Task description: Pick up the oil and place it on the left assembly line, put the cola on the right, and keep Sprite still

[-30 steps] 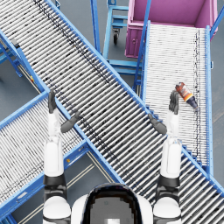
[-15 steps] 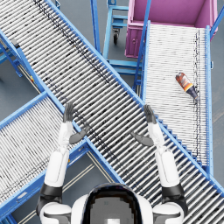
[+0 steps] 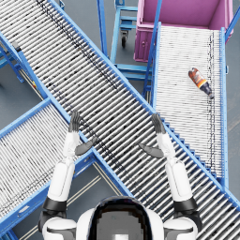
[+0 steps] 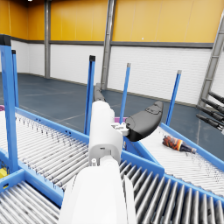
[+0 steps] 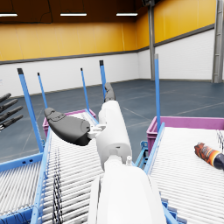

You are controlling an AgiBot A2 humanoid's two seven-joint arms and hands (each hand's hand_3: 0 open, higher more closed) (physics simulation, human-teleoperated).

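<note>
Left hand [image 3: 76, 138] and right hand [image 3: 158, 139], empty with fingers spread, have drawn back; bottle [image 3: 200, 82], seemingly cola, lies on the right line [image 3: 180, 112], carried nearer the bin [image 3: 187, 11]: that placement appears complete.

The roller conveyors [image 3: 93, 93] are seen steeply from above by the head camera. Each wrist camera is mounted on its own forearm and aimed along it, low and close over the rollers. The bottle [image 3: 200, 82] is shared by all three views.
</note>
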